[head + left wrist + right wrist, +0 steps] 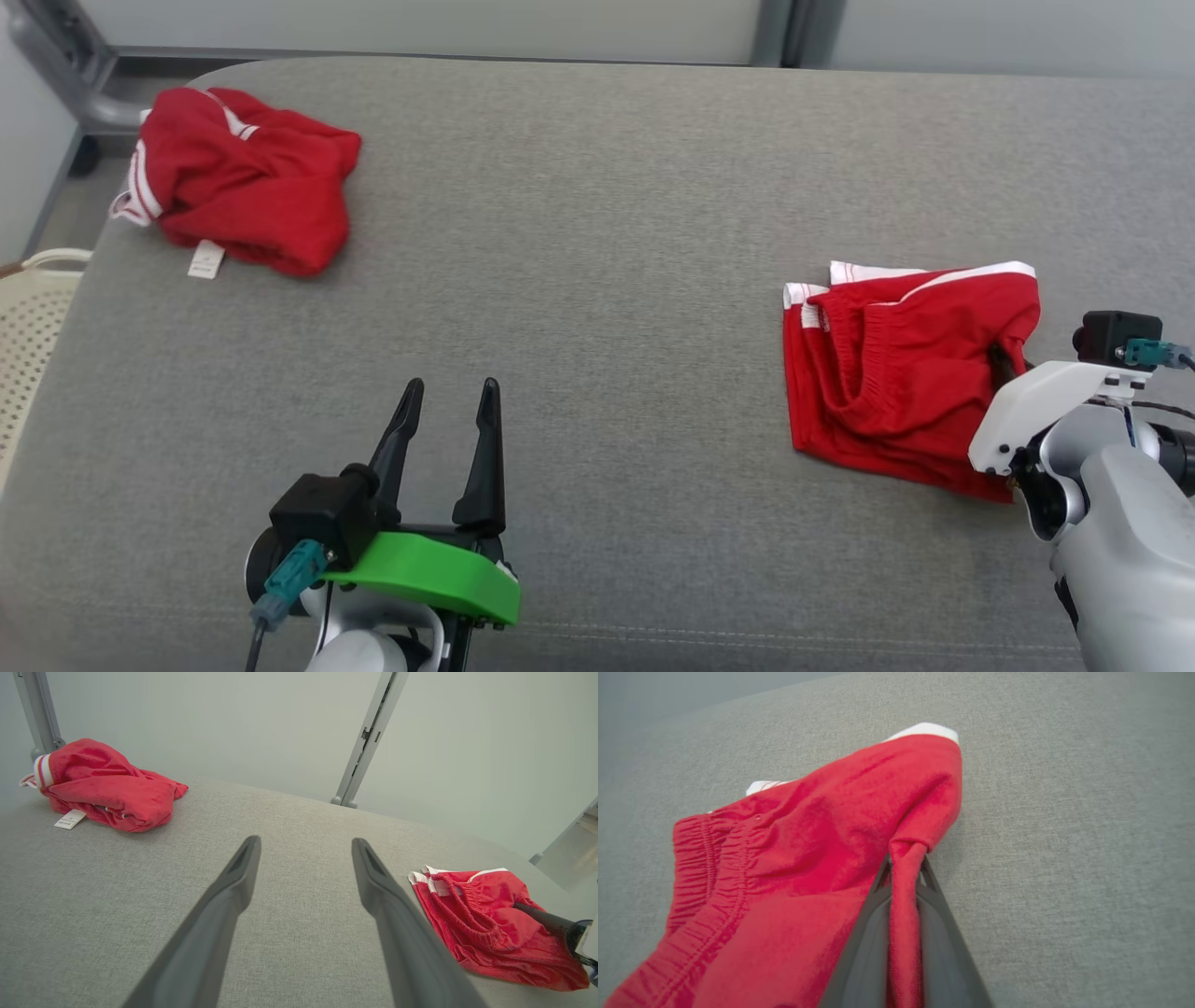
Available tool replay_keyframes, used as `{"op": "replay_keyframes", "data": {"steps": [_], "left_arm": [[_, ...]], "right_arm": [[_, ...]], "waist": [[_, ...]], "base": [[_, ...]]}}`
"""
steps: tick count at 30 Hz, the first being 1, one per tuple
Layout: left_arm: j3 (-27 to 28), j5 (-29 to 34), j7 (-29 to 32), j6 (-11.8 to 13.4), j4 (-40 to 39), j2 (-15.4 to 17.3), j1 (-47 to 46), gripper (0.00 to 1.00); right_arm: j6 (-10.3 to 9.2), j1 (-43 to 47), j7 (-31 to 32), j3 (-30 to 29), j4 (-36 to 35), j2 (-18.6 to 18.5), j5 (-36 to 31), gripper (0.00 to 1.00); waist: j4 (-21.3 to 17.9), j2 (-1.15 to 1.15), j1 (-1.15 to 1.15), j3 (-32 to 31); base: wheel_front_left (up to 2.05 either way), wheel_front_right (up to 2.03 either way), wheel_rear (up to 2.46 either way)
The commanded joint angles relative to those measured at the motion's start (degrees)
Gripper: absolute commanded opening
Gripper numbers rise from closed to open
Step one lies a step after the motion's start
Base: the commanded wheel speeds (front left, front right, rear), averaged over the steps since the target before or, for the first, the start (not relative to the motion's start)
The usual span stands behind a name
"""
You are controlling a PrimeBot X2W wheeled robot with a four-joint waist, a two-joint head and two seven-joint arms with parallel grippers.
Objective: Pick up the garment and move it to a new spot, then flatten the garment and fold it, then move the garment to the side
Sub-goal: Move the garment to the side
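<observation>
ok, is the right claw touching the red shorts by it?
Touching. Right wrist view: the right claw pinches a fold of the red shorts between its fingers.

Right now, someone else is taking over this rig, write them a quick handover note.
Left gripper: open, empty, hovering over the grey surface.
Right gripper: shut on a fold at the right edge of the red shorts, which mostly lie on the surface at the right.
Second red garment: crumpled at the far left corner, no gripper near it.
Done: grasp made.
Left: set the folded shorts aside.
</observation>
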Motion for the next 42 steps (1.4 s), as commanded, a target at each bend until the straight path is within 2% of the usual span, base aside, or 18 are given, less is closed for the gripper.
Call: {"op": "replay_keyframes", "data": {"steps": [1, 7, 11, 14, 20, 25, 29, 36, 42], "left_arm": [[-0.4, 0.3, 0.2, 0.0, -0.3, 0.2, -0.9, 1.00], [-0.1, 0.7, 1.0, 0.4, -1.3, 0.8, -1.8, 1.00], [-0.4, 0.9, 1.6, 0.4, -1.7, 1.1, -2.7, 1.00], [-0.6, 1.2, 2.0, 0.4, -2.0, 1.4, -3.5, 1.00], [-0.7, 1.9, 2.7, 0.7, -3.0, 2.1, -4.7, 1.00], [-0.9, 3.1, 4.0, 1.2, -5.6, 2.9, -6.2, 1.00], [-0.8, 4.0, 5.2, 1.7, -8.3, 4.0, -7.3, 1.00], [-1.3, 6.0, 7.8, 2.6, -12.3, 5.7, -9.2, 1.00], [-2.0, 7.4, 10.0, 3.1, -14.7, 6.6, -10.8, 1.00]], "right_arm": [[-0.10, -1.1, -0.5, 0.4, 0.3, -0.5, 0.0, 0.00], [-0.10, -4.8, -0.6, 2.3, 1.0, -0.3, 0.1, 0.00], [-0.10, -7.7, -0.9, 3.6, 2.1, 0.3, 0.3, 0.00], [-0.10, -9.9, -1.4, 4.2, 3.4, 0.6, 0.5, 0.00], [-0.10, -13.7, -2.8, 4.9, 5.9, 1.0, 0.8, 0.00], [-0.10, -18.0, -4.3, 5.5, 8.3, -0.4, 0.3, 0.00], [-0.10, -21.4, -5.5, 5.4, 10.3, -2.6, 0.0, 0.00], [-0.10, -27.4, -7.3, 5.5, 13.6, -8.7, -1.9, 0.00], [-0.10, -31.4, -7.9, 6.4, 16.1, -11.9, -3.4, 0.00]], "waist": [[-7.3, -0.01, 0.00, 0.5], [-16.0, -0.01, 0.00, 2.2], [-19.6, -0.01, 0.00, 3.6], [-20.9, -0.01, 0.00, 4.6], [-21.3, -0.01, 0.00, 6.5], [-20.7, -0.01, 0.00, 8.8], [-20.2, -0.01, 0.00, 11.1], [-19.0, -0.01, 0.00, 15.5], [-18.0, -0.01, 0.00, 19.1]], "base": [[0.00, 0.00, 0.00], [0.00, 0.00, 0.00], [0.00, 0.00, 0.00], [0.00, 0.00, 0.00], [0.00, 0.00, 0.00], [0.00, 0.00, 0.00], [0.00, 0.00, 0.00], [0.00, 0.00, 0.00], [0.00, 0.00, 0.00]]}}
